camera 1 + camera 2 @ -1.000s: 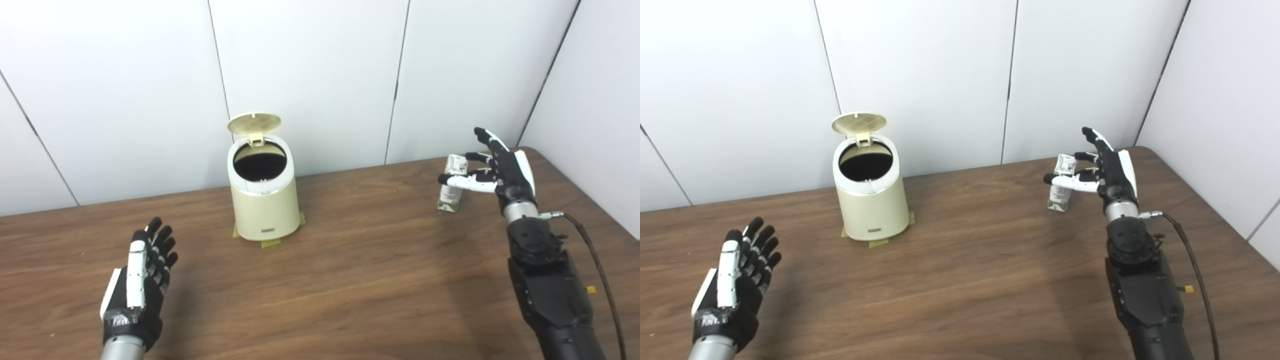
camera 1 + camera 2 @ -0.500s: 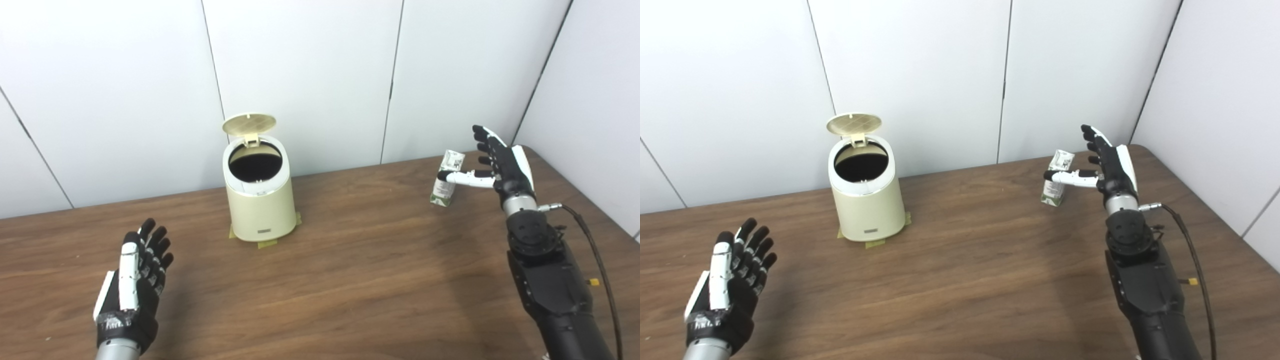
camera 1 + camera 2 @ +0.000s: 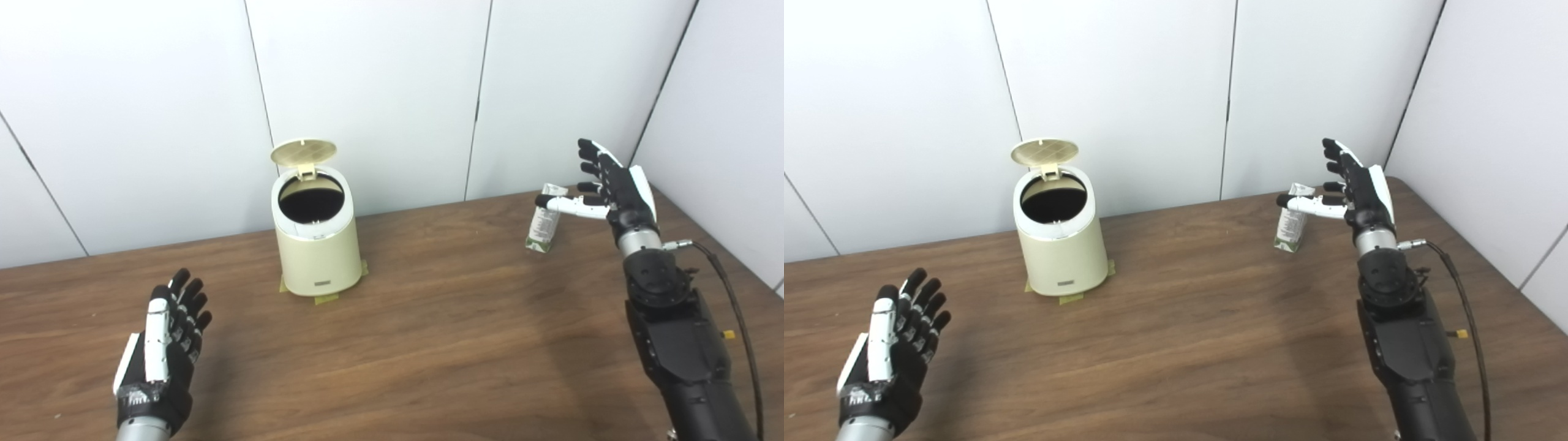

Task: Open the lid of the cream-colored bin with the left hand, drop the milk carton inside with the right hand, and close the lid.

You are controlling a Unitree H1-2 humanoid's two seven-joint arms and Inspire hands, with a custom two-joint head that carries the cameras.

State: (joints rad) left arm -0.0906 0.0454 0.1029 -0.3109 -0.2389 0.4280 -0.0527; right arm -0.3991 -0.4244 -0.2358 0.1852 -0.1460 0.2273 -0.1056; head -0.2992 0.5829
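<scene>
White wall panels back a brown wooden table (image 3: 429, 343), which carries one cream-colored bin (image 3: 316, 245) and one milk carton (image 3: 543, 220); two hands are in view.

One lid (image 3: 304, 151) stands tipped up behind the bin's dark mouth, so the bin is open. Bits of yellowish tape (image 3: 326, 299) show at its foot.

Low at the near side, the left hand (image 3: 164, 349) hovers over the table, released, its fingers spread and holding nothing. The bin stands well beyond it and off to its right.

Raised over the far right of the table, the right hand (image 3: 1356, 187) is also loose, fingers fanned upward and closed on nothing. The carton stands upright on the table just past its thumb (image 3: 1311, 205), which reaches across the carton's top edge; whether thumb and carton actually touch cannot be told from either view. The carton's printing is too small to read, beyond a green band at its base.

Both forearms are cut off by the bottom edge. A black cable (image 3: 732, 306) runs down beside the right wrist.

Only the right eye view shows more wall and table edge beyond the right arm; otherwise the two agree.
</scene>
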